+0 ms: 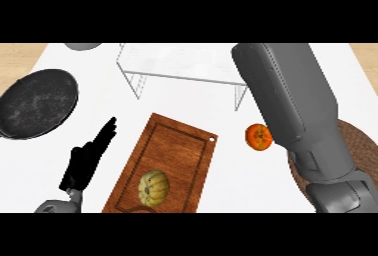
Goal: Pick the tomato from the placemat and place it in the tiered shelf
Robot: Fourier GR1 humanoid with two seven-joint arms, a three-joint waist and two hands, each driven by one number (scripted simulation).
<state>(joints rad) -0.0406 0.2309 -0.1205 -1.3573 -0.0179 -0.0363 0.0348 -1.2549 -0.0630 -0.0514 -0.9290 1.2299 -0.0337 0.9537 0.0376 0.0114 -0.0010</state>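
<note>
White counter (88,125) with cutting board (173,155)

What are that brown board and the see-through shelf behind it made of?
The cutting board looks like reddish-brown wood, with visible grain and a slight sheen. The tiered shelf seems to be clear glass or acrylic, since the white counter shows through it; which one, I cannot tell.

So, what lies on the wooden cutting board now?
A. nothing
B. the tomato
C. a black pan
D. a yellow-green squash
D: the yellow-green squash sits on the near part of the wooden cutting board, while the tomato lies off the board to its right on the white counter.
</note>
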